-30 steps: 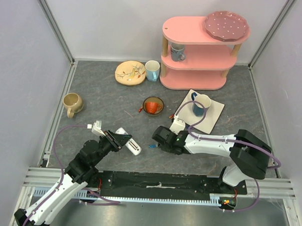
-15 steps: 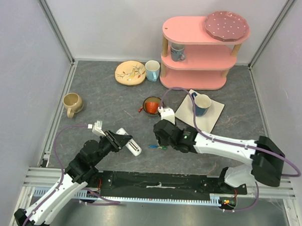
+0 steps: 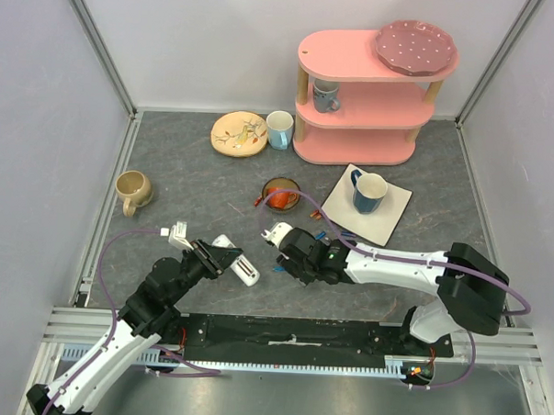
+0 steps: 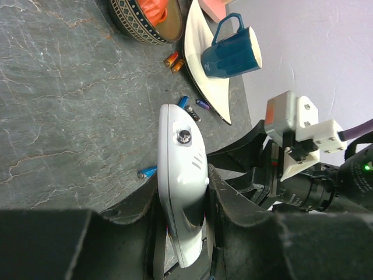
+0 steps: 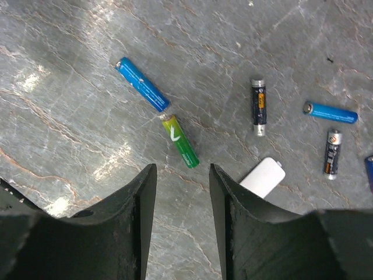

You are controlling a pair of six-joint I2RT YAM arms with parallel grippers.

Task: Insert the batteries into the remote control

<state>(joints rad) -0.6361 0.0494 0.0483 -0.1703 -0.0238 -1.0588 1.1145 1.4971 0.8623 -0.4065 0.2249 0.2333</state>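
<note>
1. Lowering the right gripper (image 5: 182,175), jaws apart and empty, onto the green battery (image 5: 180,140) just ahead should straddle its width, clear of the blue battery (image 5: 142,84) at its far end.
2. The left gripper (image 4: 183,186) is clamped on the white, rounded remote control (image 4: 179,146), held off the table (image 4: 58,87); its slot is turned up.

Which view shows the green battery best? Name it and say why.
Right wrist view: the green battery lies large and sharp ahead of the open right gripper, its end meeting a blue battery. In the top external view it is too small to pick out; the left wrist view shows no green one.
</note>
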